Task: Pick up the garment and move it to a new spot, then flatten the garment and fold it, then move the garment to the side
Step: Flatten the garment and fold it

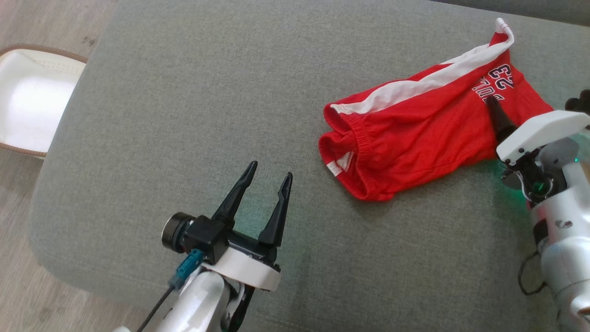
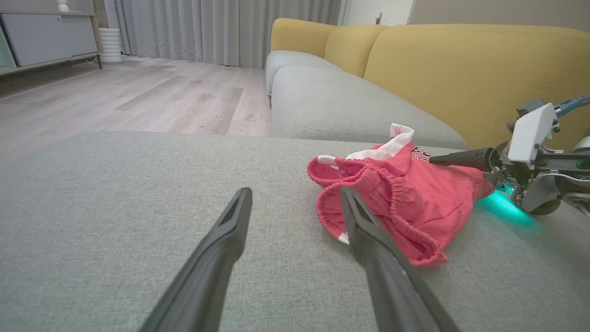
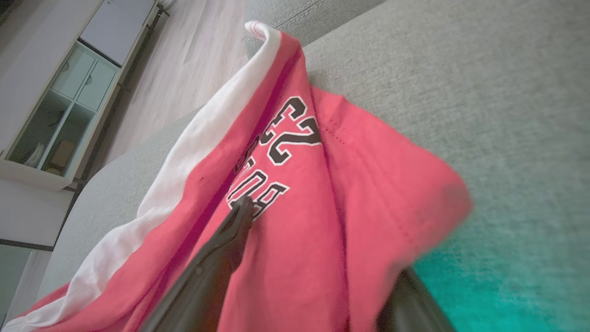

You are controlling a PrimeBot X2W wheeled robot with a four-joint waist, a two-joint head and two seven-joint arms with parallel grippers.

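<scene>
The garment (image 1: 415, 133) is a pair of red shorts with a white side stripe and a printed 23, lying crumpled on the right part of the grey cushion (image 1: 193, 106). My right gripper (image 1: 502, 124) reaches in from the right, open. One finger (image 3: 230, 240) lies on top of the red cloth (image 3: 299, 207) by the print, and the other is partly hidden under the hem. My left gripper (image 1: 271, 169) stands open over bare cushion, left of the waistband (image 2: 368, 184), holding nothing. In the left wrist view my right gripper (image 2: 465, 168) shows at the garment's far end.
The cushion's rounded edge drops to wood floor (image 1: 27, 286) on the left and front. A white basket with a brown rim (image 1: 32, 97) stands at the far left. Yellow sofa backs (image 2: 461, 69) and another grey seat (image 2: 332, 101) lie beyond the garment. A cabinet (image 2: 46, 37) stands by the far wall.
</scene>
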